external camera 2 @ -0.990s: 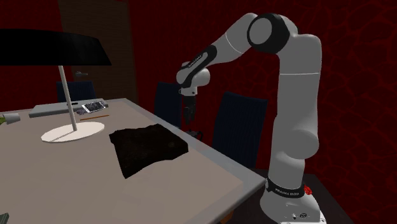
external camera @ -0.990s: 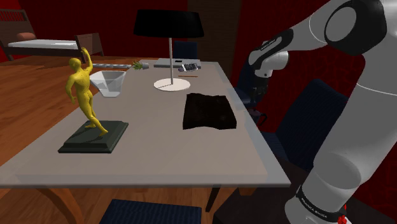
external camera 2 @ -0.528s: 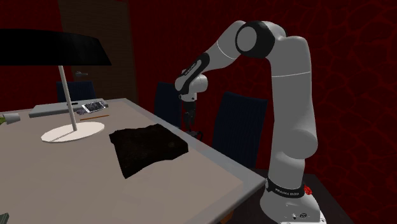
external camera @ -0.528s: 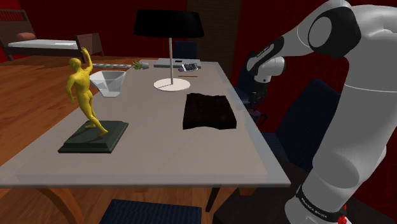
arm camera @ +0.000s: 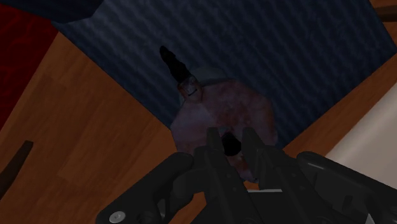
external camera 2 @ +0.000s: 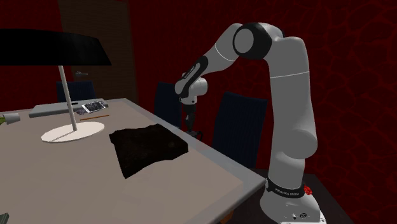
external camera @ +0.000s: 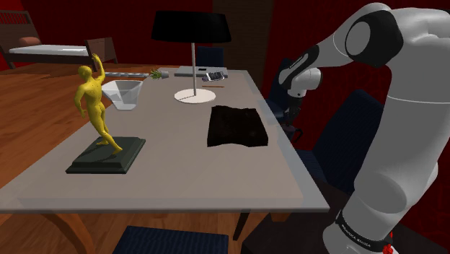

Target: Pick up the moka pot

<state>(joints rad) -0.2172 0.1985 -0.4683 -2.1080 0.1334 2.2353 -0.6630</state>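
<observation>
There's my arm (external camera 2: 289,95), the biggest thing going, white and folded high above me. Round its foot runs a black band (external camera 2: 284,188) with pale lettering, too small for me to read. The grey table (external camera: 180,173) lies off to one side of my fingers, its edge just beside me. Near that edge sits a flat slab (external camera: 236,126), so dark I can't tell what it is. Well beyond it stand a black-shaded lamp (external camera: 191,27) and a yellow figurine (external camera: 94,101).

Now straight below my fingers: a dark blue chair seat (arm camera: 267,57), with wooden floor (arm camera: 83,140) showing around it. On that seat, right under my fingertips, is the moka pot (arm camera: 216,111), a dull purplish round body. Its black handle (arm camera: 170,62) points away from me.

And my gripper (arm camera: 232,137) is drawn in to a narrow gap. A small dark knob (arm camera: 232,147) sits in that gap with a finger against each side, as far as I can see, so I have the pot by it. The near part of the pot is hidden behind my own fingers. From the shoulder view everything under me is one dark smudge.
</observation>
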